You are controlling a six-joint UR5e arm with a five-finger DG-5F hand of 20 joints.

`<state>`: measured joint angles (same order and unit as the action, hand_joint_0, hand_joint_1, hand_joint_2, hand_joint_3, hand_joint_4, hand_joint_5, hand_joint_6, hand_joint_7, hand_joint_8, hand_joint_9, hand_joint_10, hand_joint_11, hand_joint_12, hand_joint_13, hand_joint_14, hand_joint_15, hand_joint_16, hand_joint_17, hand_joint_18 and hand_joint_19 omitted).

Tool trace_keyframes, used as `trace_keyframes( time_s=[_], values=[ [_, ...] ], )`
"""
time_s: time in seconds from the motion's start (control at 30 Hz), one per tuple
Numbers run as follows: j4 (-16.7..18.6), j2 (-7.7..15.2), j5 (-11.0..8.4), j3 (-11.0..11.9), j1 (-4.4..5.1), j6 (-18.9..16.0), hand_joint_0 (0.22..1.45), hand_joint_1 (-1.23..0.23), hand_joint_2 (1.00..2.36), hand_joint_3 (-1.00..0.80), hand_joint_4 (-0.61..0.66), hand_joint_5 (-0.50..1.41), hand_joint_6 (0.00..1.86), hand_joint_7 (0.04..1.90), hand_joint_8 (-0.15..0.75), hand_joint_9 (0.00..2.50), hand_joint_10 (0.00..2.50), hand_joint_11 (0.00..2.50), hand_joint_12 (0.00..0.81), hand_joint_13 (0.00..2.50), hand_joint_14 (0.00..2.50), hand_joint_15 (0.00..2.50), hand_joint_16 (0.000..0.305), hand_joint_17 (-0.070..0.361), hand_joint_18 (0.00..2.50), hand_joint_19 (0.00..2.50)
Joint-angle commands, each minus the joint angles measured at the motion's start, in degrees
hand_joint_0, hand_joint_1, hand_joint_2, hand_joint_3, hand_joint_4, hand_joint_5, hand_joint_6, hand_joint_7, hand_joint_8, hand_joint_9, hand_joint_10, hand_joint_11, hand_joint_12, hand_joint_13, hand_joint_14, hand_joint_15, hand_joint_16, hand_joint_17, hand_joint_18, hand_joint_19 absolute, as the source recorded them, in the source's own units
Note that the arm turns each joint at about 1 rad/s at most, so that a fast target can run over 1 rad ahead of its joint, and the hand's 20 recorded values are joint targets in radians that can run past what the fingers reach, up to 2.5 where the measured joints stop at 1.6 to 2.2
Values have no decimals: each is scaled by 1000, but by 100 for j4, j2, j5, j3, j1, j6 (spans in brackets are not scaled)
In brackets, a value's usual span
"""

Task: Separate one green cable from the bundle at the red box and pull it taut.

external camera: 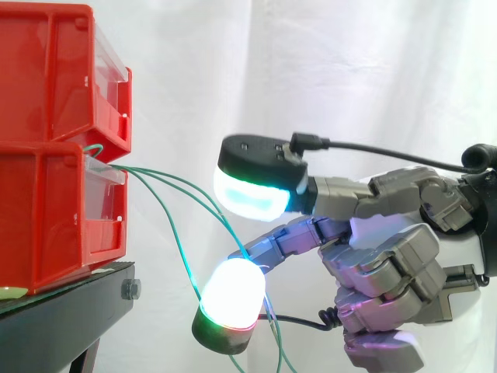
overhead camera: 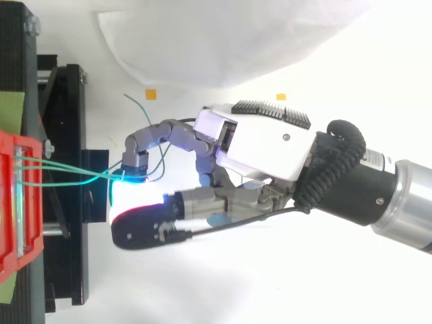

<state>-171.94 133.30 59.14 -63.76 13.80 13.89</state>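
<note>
Red bins (external camera: 46, 210): two stacked at 9 o'clock, on the black stand (external camera: 70, 307)
Green cables (overhead camera: 94, 174): leave the lower bin's front, slope toward 4 o'clock, gather at the fingertips, loose ends hanging toward 6 o'clock
Hand (external camera: 388, 256): enters at 3 o'clock, fingers curled, not gripping the green cables, a gap between a cyan-lit fingertip (overhead camera: 133, 169) and a white pad (external camera: 233, 289)

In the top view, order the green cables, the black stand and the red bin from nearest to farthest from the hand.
1. Green cables, at the hand's fingers.
2. Black stand, just left of them.
3. Red bin, at the left edge.
</note>
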Motion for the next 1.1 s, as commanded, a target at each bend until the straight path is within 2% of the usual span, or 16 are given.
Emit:
trace_keyframes(
  time_s=[0.0,0.07,0.27,0.33,0.37,0.47,0.57,0.67,0.73,0.77,0.83,0.87,0.9,0.97,1.03,1.07],
  values=[
    [-6,3,-16,4,0,-44,370,-212,1000,-500,124,19,744,1027,344,2194,3,2150,465,1727,1021,1398,92,208,1671,962],
    [-6,3,-51,4,0,-53,364,-161,1000,-500,155,26,725,1040,353,2203,5,2141,472,1745,1005,1398,94,211,1704,949],
    [-15,3,-60,4,0,35,376,-184,1000,-500,183,44,662,1178,342,2221,10,2092,470,1756,975,1404,92,207,1700,960],
    [2,3,-51,4,0,246,384,-185,1000,-500,167,54,648,1205,345,2246,12,2091,465,1769,958,1421,91,205,1707,960],
    [2,3,-25,4,-17,510,385,-188,1000,-500,167,55,648,1202,336,2252,12,2085,465,1780,955,1412,91,205,1711,961],
    [64,3,-60,4,-70,800,395,-209,1000,-500,164,62,652,1186,331,2287,15,2082,464,1810,932,1431,88,199,1717,966],
    [266,3,-60,4,-123,712,404,-225,1000,-500,168,63,656,1181,327,2303,16,2071,454,1825,921,1435,87,196,1710,973],
    [495,3,-104,4,-167,422,409,-246,1000,-500,157,62,659,1178,323,2304,17,2097,452,1823,922,1458,86,194,1710,964],
    [521,3,-130,-5,-184,264,413,-273,1000,-500,155,61,664,1172,315,2307,16,2091,457,1827,925,1432,86,193,1709,977],
    [468,3,-166,-5,-202,44,413,-276,1000,-500,157,60,669,1163,315,2310,16,2096,453,1826,922,1450,86,193,1712,977],
    [372,3,-122,-5,-211,-18,414,-283,1000,-500,160,60,670,1160,321,2311,17,2103,460,1831,923,1443,85,192,1711,977],
    [345,3,-113,-5,-211,26,414,-284,1000,-500,161,59,671,1163,312,2311,17,2099,453,1829,921,1461,86,193,1712,978],
    [380,3,10,4,-281,562,414,-290,1000,-500,160,60,672,1155,314,2309,16,2121,461,1832,924,1449,86,193,1712,969],
    [416,3,63,4,-299,791,415,-304,1000,-500,164,58,672,1165,322,2309,16,2117,459,1828,930,1452,85,192,1711,978],
    [600,3,98,-5,-307,1195,415,-315,1000,-500,167,57,670,1161,321,2300,17,2104,456,1823,926,1465,86,192,1712,979],
    [662,3,89,-5,-307,1266,416,-316,1000,-500,171,57,670,1160,330,2301,16,2102,464,1823,927,1463,85,192,1710,978]
  ],
)
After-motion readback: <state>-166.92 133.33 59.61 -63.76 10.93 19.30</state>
